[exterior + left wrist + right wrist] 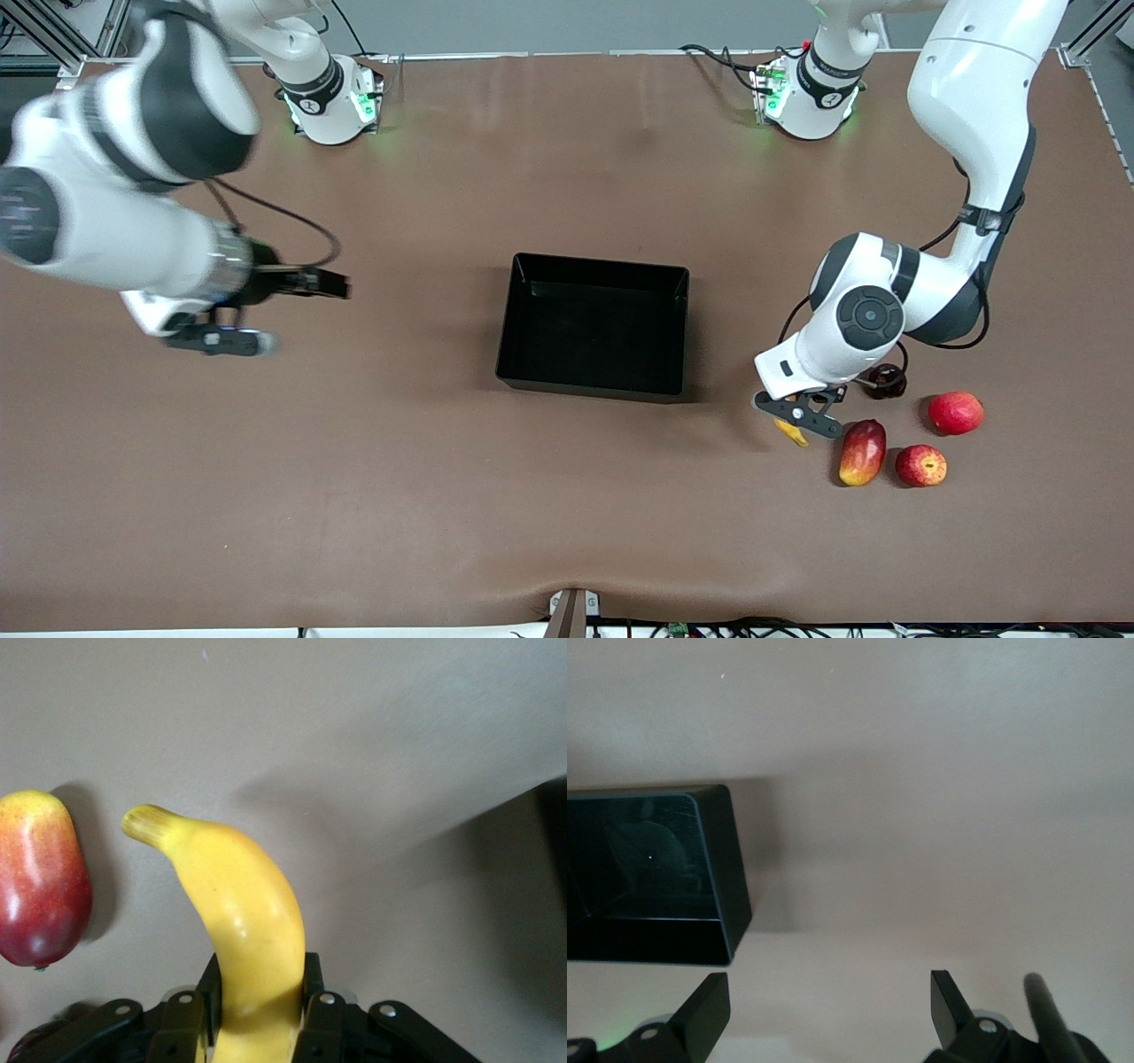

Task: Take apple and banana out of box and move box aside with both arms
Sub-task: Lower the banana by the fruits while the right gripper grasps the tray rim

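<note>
My left gripper (797,418) is shut on the yellow banana (791,433) low over the table toward the left arm's end. In the left wrist view the banana (244,921) curves out from between the black fingers (184,1020). The small red apple (920,465) with yellowish patches lies close by, nearer to the front camera. The black box (592,387) stands empty mid-table and its corner shows in the right wrist view (726,859). My right gripper (306,315) hangs open over bare table toward the right arm's end, with nothing between its fingers (709,1005).
A red-and-yellow mango (862,452) lies between the banana and the apple, also seen as the mango (40,877) in the left wrist view. A plain red round fruit (955,412) sits farther from the front camera than the apple. The brown table (567,496) spreads wide around the box.
</note>
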Robot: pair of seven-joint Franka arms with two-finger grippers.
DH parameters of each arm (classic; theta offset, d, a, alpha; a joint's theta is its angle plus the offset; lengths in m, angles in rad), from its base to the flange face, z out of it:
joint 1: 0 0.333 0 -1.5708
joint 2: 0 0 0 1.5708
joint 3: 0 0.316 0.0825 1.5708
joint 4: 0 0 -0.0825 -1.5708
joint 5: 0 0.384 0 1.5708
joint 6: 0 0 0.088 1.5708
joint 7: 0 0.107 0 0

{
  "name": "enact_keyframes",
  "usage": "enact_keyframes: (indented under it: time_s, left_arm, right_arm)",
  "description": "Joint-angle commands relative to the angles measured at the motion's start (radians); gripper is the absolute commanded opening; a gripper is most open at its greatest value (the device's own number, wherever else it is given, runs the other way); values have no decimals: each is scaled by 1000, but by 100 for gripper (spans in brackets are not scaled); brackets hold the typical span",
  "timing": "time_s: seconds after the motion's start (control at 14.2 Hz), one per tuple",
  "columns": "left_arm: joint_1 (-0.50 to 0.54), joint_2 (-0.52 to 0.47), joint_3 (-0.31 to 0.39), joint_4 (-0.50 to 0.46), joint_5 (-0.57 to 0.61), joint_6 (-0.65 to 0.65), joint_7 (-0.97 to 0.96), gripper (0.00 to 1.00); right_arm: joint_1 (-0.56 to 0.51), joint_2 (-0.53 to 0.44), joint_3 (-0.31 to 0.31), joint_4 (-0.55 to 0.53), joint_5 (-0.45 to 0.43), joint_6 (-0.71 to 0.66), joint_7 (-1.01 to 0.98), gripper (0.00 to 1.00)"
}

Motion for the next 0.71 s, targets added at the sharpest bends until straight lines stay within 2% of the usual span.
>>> enact_keyframes:
  time_s: [0.0, 0.14, 0.28, 0.42, 0.64]
  left_arm:
    - [44, 9, -6, -32, 88, 52, 18, 0]
    - [64, 19, -6, -72, 89, 124, 18, 0]
    - [77, 28, -6, -97, 89, 176, 18, 0]
    - [92, 39, -5, -100, 91, 190, 18, 0]
    - [98, 60, -5, -100, 102, 221, 20, 0]
  right_arm:
    - [76, -7, -11, -101, 6, 99, 48, 100]
    - [127, 5, -11, -147, 9, 172, 52, 100]
    - [187, 27, -9, -192, 10, 275, 154, 100]
    - [256, 73, -11, -201, 6, 352, 250, 100]
    - [303, 131, -11, -201, 6, 429, 285, 100]
